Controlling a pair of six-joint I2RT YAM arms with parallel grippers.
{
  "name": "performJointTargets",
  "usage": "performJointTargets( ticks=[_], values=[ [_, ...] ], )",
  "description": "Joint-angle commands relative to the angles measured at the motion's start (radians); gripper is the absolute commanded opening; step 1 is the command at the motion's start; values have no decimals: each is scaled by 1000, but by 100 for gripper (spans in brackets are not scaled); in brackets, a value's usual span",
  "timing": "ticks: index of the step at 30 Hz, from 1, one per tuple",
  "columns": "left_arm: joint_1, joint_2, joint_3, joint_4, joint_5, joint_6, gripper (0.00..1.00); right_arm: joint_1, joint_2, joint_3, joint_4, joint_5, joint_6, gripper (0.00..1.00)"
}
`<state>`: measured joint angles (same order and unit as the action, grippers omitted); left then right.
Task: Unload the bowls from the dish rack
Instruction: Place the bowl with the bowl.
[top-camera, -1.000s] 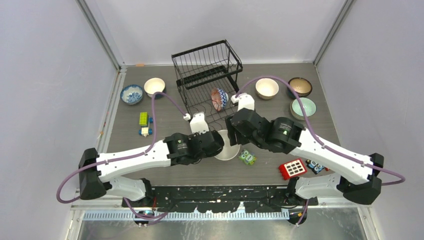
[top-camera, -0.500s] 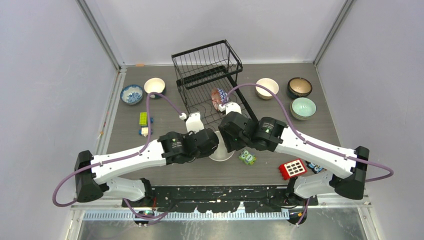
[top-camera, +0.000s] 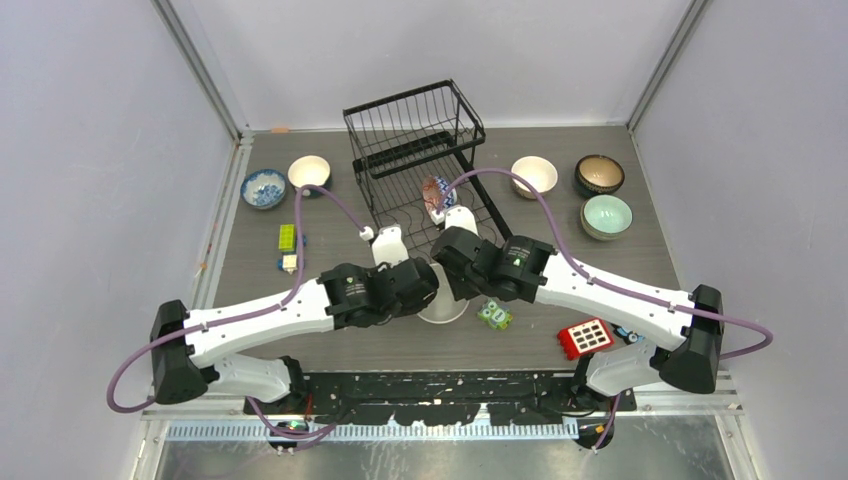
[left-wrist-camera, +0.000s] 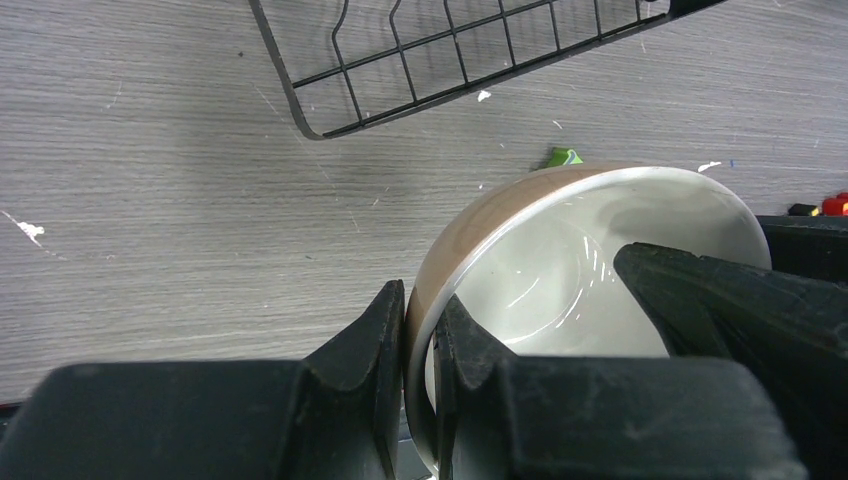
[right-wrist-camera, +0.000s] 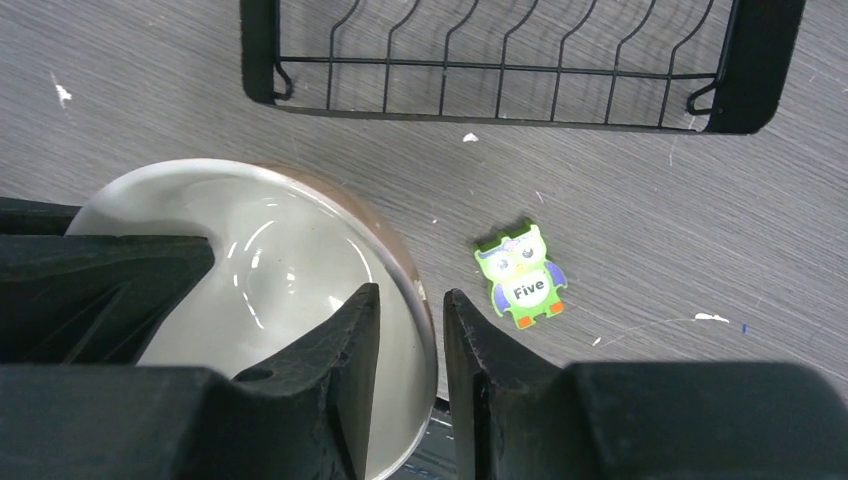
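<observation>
The left gripper (left-wrist-camera: 418, 312) is clamped on the rim of a tan-sided, white-glazed bowl (left-wrist-camera: 560, 260), just in front of the dish rack (left-wrist-camera: 440, 60) over the counter (left-wrist-camera: 150, 200). The right gripper (right-wrist-camera: 410, 305) straddles the opposite rim with its jaws apart. Glazed ceramic is likely stiff, slick and chippable, so a firm pinch across the rim wall suits it.

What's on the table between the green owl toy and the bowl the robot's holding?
Nothing. The right wrist view shows only bare grey table between the owl toy and the bowl.
</observation>
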<state>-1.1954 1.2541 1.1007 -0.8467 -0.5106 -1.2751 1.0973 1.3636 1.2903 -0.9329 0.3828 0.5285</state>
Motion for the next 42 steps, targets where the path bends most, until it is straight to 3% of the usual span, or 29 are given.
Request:
performJointTargets(
  ticks=[1, 42],
  values=[
    [5, -1, 1, 66, -12, -25, 0, -6, -2, -17, 44, 54, 15, 34],
    [9, -17, -11, 92, -23, -28, 0, -11, -3, -72, 82, 13, 40, 29]
  ],
)
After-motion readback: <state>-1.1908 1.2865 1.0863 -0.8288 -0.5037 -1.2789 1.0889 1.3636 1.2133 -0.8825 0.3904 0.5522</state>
